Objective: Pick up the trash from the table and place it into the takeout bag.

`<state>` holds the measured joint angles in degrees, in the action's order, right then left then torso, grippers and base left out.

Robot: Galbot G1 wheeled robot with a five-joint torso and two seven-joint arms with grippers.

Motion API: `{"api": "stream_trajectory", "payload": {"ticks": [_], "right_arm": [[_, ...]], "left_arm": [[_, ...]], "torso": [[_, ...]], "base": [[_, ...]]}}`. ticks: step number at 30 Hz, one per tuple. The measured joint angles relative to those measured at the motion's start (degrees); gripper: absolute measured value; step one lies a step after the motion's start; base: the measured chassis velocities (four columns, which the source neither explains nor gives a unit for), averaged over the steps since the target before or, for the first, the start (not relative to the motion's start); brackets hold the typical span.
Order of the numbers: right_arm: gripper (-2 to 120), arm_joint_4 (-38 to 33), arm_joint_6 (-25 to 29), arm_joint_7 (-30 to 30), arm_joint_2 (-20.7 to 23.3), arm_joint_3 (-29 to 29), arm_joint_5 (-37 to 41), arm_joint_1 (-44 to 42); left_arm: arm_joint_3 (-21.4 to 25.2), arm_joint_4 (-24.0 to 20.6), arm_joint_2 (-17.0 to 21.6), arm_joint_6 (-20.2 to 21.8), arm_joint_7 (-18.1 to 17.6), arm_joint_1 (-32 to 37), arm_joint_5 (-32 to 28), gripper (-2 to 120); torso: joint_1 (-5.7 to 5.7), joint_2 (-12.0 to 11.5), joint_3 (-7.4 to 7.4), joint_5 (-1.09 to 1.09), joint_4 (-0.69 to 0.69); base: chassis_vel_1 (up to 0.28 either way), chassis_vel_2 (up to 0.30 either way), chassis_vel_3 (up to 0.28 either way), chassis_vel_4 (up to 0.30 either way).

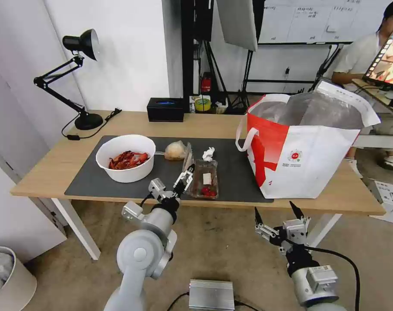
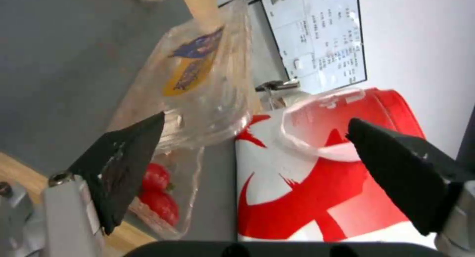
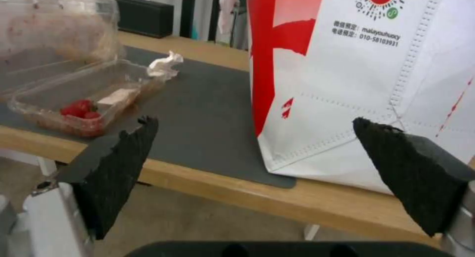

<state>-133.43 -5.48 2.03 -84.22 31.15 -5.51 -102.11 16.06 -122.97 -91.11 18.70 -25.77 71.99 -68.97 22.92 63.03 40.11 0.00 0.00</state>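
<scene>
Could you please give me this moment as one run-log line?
left hand: open, at clear tray | right hand: open, in front of table edge | takeout bag: upright, open

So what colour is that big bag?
White with red patches, silver inside; head view shows it best.

Glossy clear plastic tray lies on matt grey mat over smooth light-wood table.

One bowl of shells, one clear tray just ahead of the left gripper, one tissue, one small bag, one takeout bag beyond the right gripper, one tissue box, one lamp, two grippers
</scene>
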Motion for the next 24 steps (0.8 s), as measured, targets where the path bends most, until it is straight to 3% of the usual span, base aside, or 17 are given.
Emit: {"api": "stream_trajectory", "payload": {"ticks": [12,20,24], "right_arm": [[100,-0.9,0.1,0.0,-0.4,0.5,-0.1,-1.0],[100,-1.2,0.5,0.0,-0.3,1.0,0.0,-1.5],[100,-1.5,0.6,0.0,-0.1,1.1,0.1,-1.6]], "left_arm": [[-7.4,1.1,-0.2,-0.1,0.2,1.1,2.2,100],[-8.1,0.4,0.2,-0.1,1.1,1.9,3.0,100],[-7.0,-2.1,2.8,0.0,2.4,2.1,3.9,100]], "torso": [[0.0,0.0,0.0,0.0,0.0],[0.0,0.0,0.0,0.0,0.0],[0.0,0.0,0.0,-0.01,0.0]], "base": [[0.0,0.0,0.0,0.0],[0.0,0.0,0.0,0.0],[0.0,0.0,0.0,0.0]]}}
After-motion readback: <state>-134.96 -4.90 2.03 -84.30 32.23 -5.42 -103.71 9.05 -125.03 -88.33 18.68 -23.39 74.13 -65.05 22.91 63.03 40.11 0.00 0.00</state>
